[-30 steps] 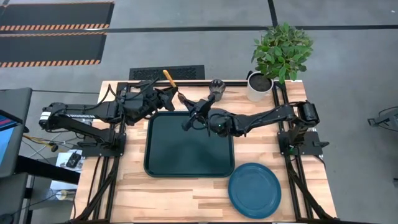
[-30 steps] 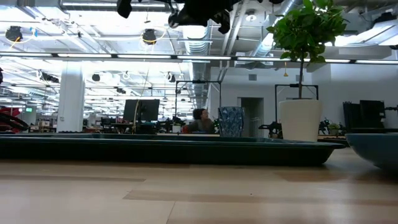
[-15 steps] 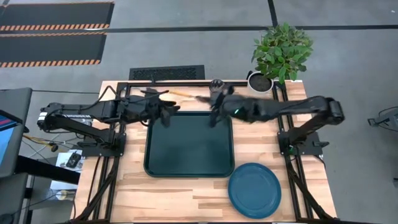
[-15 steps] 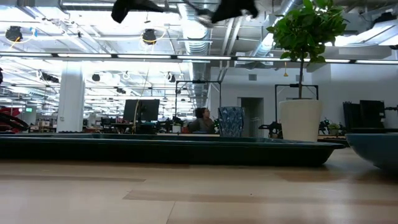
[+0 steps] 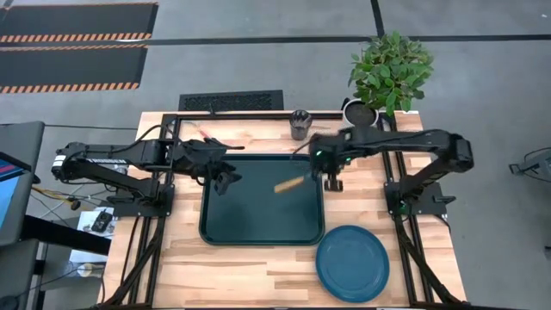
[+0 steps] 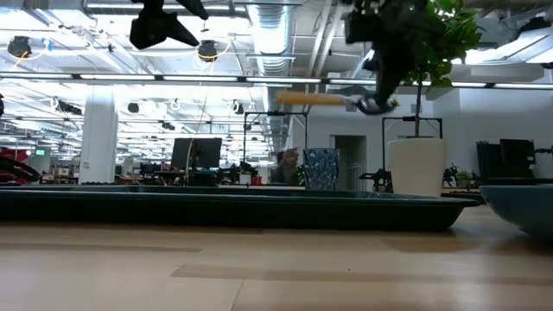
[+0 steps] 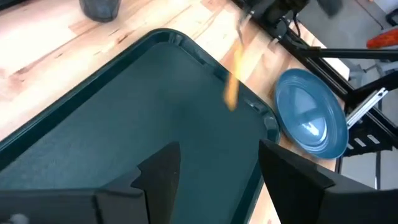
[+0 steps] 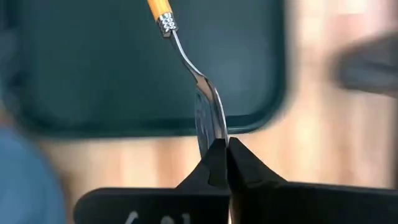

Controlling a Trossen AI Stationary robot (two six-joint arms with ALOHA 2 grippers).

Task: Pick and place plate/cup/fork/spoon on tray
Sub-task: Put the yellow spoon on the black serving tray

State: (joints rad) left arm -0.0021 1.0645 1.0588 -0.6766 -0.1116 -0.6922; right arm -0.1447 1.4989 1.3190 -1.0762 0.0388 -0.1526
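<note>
My right gripper [image 5: 332, 179] hangs over the right edge of the dark green tray [image 5: 258, 220], shut on the spoon [image 8: 208, 99]. The spoon's orange handle [image 5: 288, 183] reaches out over the tray. My left gripper [image 7: 217, 174] stands open and empty above the tray's far left part [image 5: 225, 176]. The blue plate [image 5: 351, 263] lies flat on the table near the tray's near right corner. Beyond the tray's far edge, the dark cup [image 5: 300, 123] stands upright on the table. A thin reddish thing [image 5: 207, 131] lies at the far left; whether it is the fork I cannot tell. My right gripper pinches the spoon's metal bowl [image 8: 211, 121] between its two fingertips. The fingers come from above, pointing steeply down. The spoon is lifted clear of the tray and lies about level [image 6: 328, 100], its handle pointing toward the table's left.
A white pot with a green plant [image 5: 362, 116] stands at the table's far right, close behind my right arm. Black frame rails run along the table's left, right and far sides. Bare wood lies in front of the tray's near edge [image 5: 250, 267].
The spoon has left my left gripper and gone with my right gripper, toward the table's right and near edges, to above the tray's right edge. The right gripper has tipped from about level to pointing down. My left gripper has let go and dipped toward the tray.
</note>
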